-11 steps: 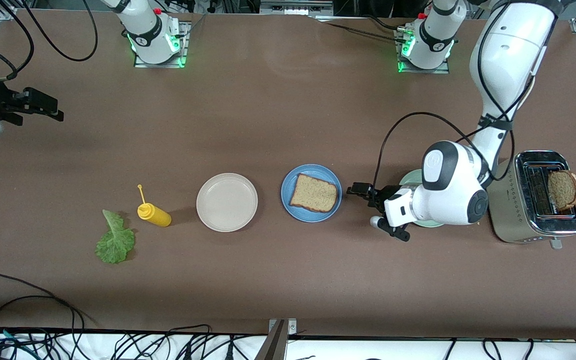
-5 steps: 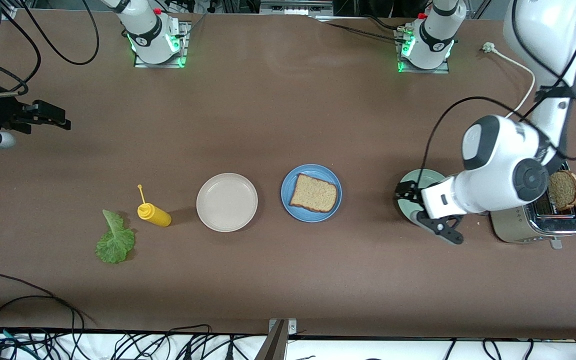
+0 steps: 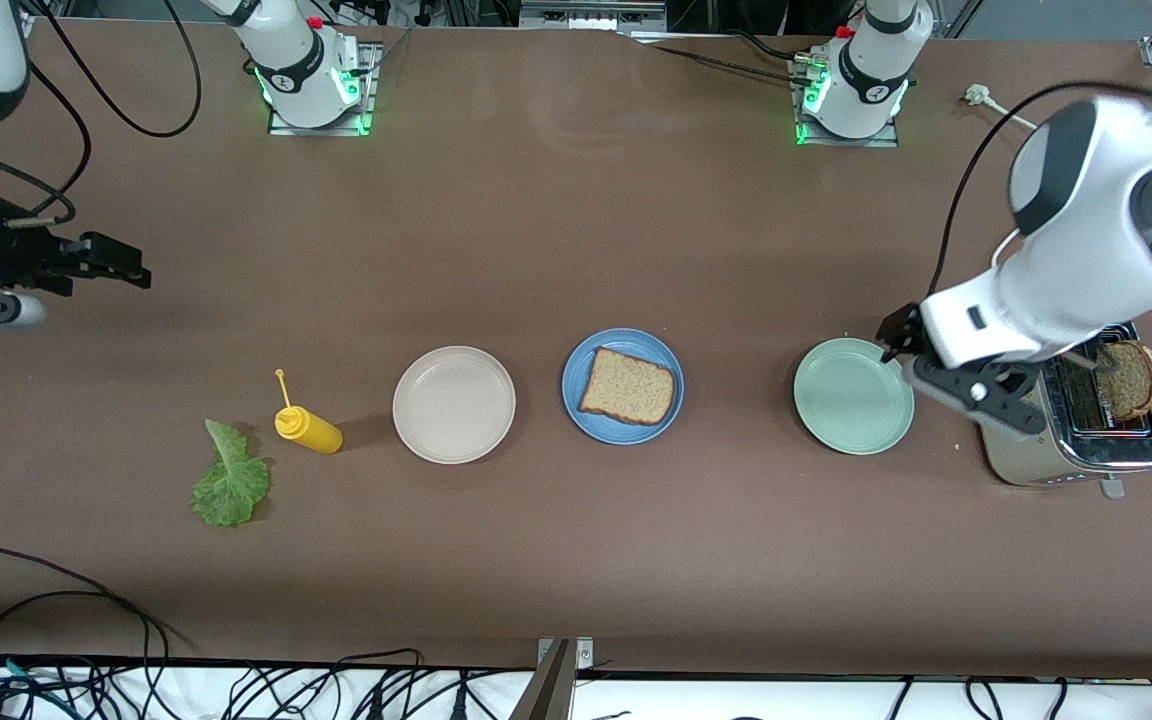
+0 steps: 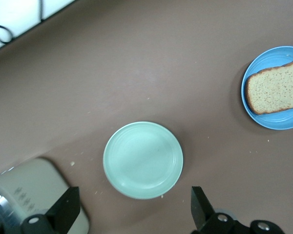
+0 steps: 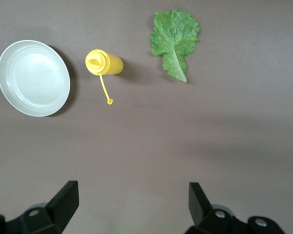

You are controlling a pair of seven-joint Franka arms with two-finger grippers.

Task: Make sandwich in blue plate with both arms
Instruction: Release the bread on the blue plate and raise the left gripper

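In the front view, your left gripper (image 3: 921, 365) is hanging with its jaws spread and empty between the mint green plate (image 3: 853, 396) and the toaster (image 3: 1076, 400). The second bread slice (image 3: 1128, 380) is standing tilted in the toaster's slot just beside the gripper, its crust dark and rounded. The blue plate (image 3: 622, 386) is sitting near the middle of the table, already carrying a flat, grainy slice (image 3: 628, 386). Your right gripper (image 3: 106, 262) is waiting, also spread and empty, over bare table, with the ruffled lettuce leaf (image 3: 229, 480) and the glossy yellow squeeze bottle (image 3: 307, 428) nearer the camera.

In the left wrist view, the smooth mint plate lies right under the fingers (image 4: 198, 209). Soft bread is likely to crumble or catch on the metal slot if you are pinching it off-centre.

In the right wrist view, the thin, limp leaf may fold or slip from the fingers (image 5: 195, 200), and the bottle beside it could be knocked over.
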